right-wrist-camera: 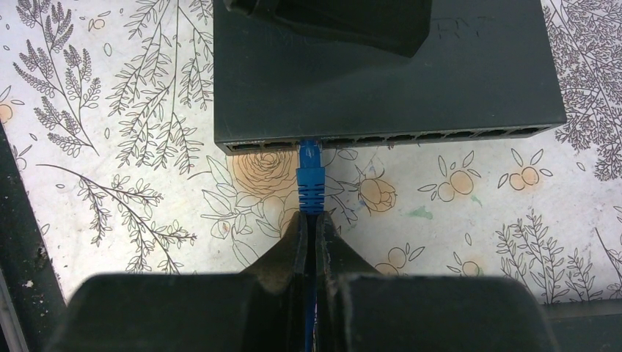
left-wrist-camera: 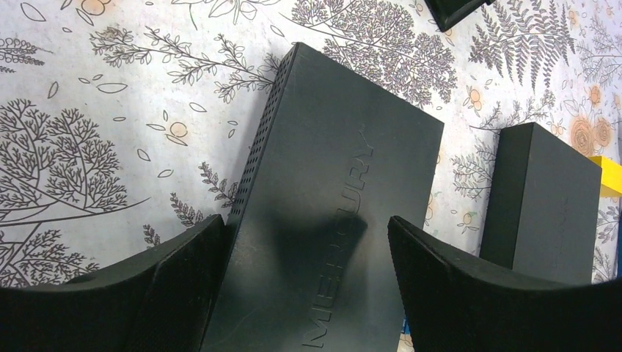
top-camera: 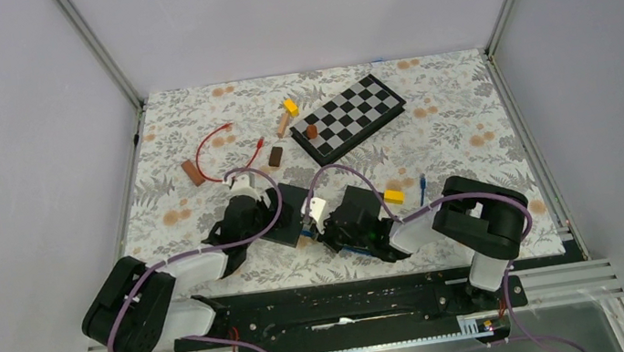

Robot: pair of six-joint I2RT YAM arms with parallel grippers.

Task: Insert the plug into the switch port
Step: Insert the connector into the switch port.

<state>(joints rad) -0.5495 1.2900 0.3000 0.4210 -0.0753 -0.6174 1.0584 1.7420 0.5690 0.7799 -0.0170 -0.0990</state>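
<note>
1. Pointing straight at the port face of the switch, the blue plug lies with its long axis in line with the right gripper. Its nose is at the mouth of a port near the left end of the row in the wrist view.
2. Those jaws are clamped together on the plug's tail, and the boot stands outside the port, so I judge it is not fully seated.
3. From the right jaws the switch lies dead ahead, which is to the left in the room. The coming move looks like a short push along that same line.
4. The left gripper has its jaws apart, astride the switch body. I cannot tell whether they press on it.
5. The other ports in the row look empty.
6. The switch rests flat on the flowered counter.
</note>
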